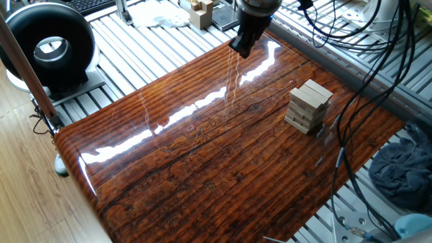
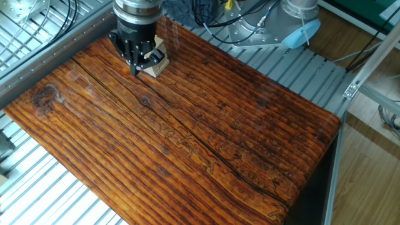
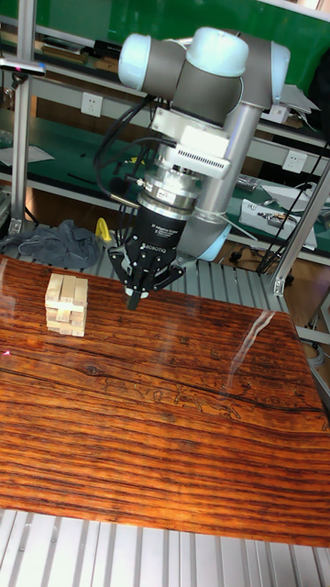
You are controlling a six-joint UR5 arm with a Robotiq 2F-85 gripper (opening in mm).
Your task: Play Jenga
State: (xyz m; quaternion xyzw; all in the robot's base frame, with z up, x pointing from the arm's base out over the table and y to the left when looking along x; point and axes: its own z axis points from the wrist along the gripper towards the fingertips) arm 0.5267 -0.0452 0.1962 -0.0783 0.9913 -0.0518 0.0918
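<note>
1. The desk [image 1: 202, 155] fills my screens: a glossy slab of red-brown wood with dark grain lines and bright glare streaks, sitting on ribbed metal rails.
2. The arm [image 3: 197, 83] comes down over the desk's far side, pale grey joints above a black wrist, with cables hanging around it.
3. The Jenga tower [image 1: 309, 106] stands upright on the desk, a short stack of pale, unfinished rectangular bars laid crosswise layer on layer, its top layer slightly askew. In the other fixed view I see only a corner of it [image 2: 156, 61] behind the tool.
4. The gripper [image 3: 135, 296] hangs near the tower, not touching it. Its black fingers [image 2: 134, 67] look drawn together on nothing, though their tips are too small and dark for me to be certain.
5. I judge this as the approach step, no bar yet engaged. Next I would need to line the fingers up level with one loose-looking middle bar and push or pinch it gently; unfinished wood drags, so a skewed contact could topple the stack.
</note>
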